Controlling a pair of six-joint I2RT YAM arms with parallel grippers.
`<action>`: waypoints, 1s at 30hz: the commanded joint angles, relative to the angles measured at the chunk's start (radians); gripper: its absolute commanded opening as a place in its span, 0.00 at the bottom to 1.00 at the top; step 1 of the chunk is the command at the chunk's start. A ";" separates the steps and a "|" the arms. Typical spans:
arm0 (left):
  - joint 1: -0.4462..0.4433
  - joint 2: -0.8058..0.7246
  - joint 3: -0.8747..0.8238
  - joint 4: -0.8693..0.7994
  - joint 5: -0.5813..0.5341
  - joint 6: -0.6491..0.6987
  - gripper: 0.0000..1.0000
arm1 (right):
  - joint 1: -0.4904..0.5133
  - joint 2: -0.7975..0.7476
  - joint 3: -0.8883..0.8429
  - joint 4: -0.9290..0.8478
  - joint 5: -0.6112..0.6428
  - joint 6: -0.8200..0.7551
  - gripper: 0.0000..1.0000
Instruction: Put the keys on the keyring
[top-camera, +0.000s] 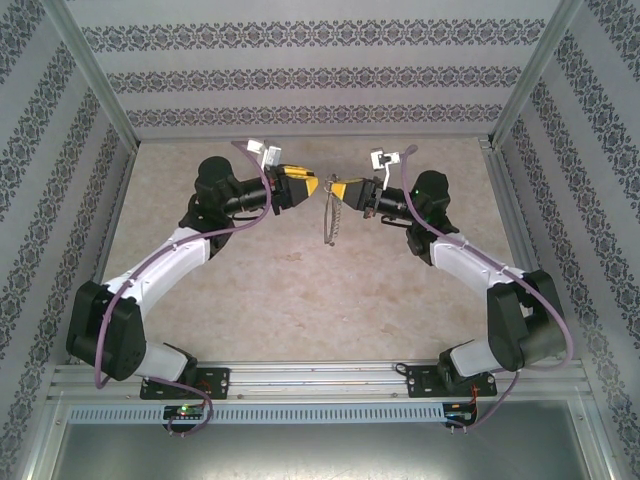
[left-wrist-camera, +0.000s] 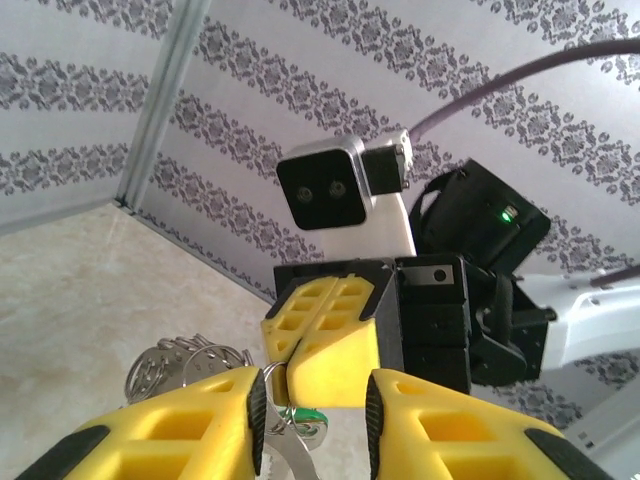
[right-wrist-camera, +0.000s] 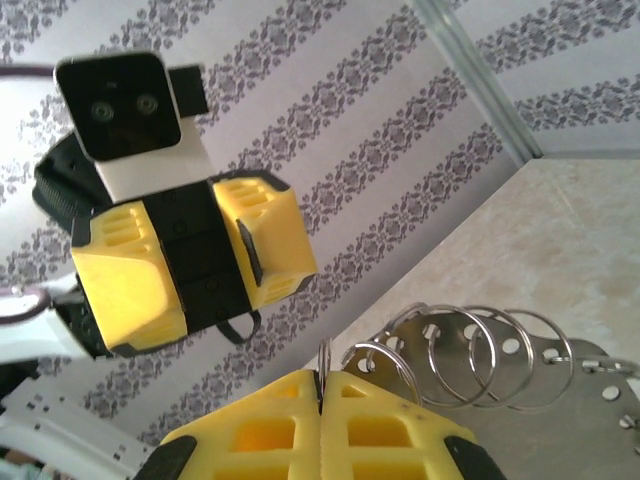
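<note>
right wrist, right pincer (right-wrist-camera: 322, 390) clamped on keyring (right-wrist-camera: 323, 352)

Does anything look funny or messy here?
Nothing is spilled or broken. One odd sight: the keyring is not on the table; it dangles in the air, pinched by the right gripper, its small rings bunched to one side. The green key hangs beyond the open fingers of the left gripper.

Top cam high at rear, looking down, L wrist cam (right-wrist-camera: 120, 105), R wrist cam (left-wrist-camera: 325, 190) face-to-face, close
</note>
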 joint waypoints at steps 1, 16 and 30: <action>0.022 0.026 0.067 -0.133 0.087 0.061 0.34 | -0.015 0.025 0.077 -0.088 -0.139 -0.099 0.00; 0.024 0.106 0.217 -0.451 0.166 0.225 0.34 | -0.026 0.128 0.155 -0.100 -0.243 -0.087 0.00; 0.025 0.151 0.234 -0.468 0.159 0.231 0.36 | -0.028 0.119 0.148 -0.091 -0.221 -0.085 0.00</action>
